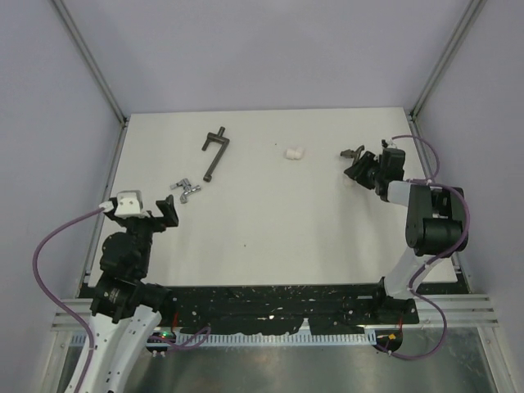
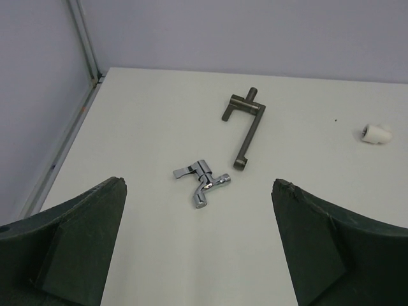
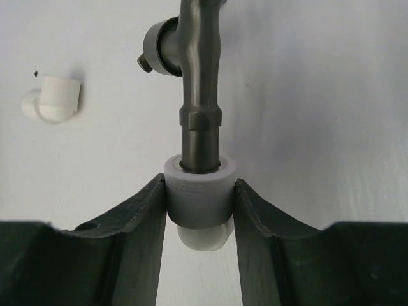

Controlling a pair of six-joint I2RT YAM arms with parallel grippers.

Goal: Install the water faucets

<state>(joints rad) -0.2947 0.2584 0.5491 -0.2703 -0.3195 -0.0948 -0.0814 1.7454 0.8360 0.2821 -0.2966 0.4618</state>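
The shiny silver faucet (image 1: pixel 185 190) (image 2: pixel 203 182) lies on the white table just ahead of my left gripper (image 1: pixel 167 210). That gripper is open wide, with its fingers (image 2: pixel 89 236) apart from the faucet and nothing between them. My right gripper (image 1: pixel 358 164) at the far right is shut on a white elbow fitting (image 3: pixel 199 197). Its fingers (image 3: pixel 143 213) press the fitting's collar from both sides. The dark grey-bronze faucet (image 3: pixel 199 83) (image 1: pixel 353 152) has its stem seated in that collar and points away from the gripper.
A second white elbow fitting (image 1: pixel 294 152) (image 2: pixel 376 133) (image 3: pixel 51 99) lies loose at the table's far middle. A long dark T-handled bar (image 1: pixel 215 151) (image 2: pixel 245 127) lies beyond the silver faucet. Grey walls with metal posts enclose the table on three sides.
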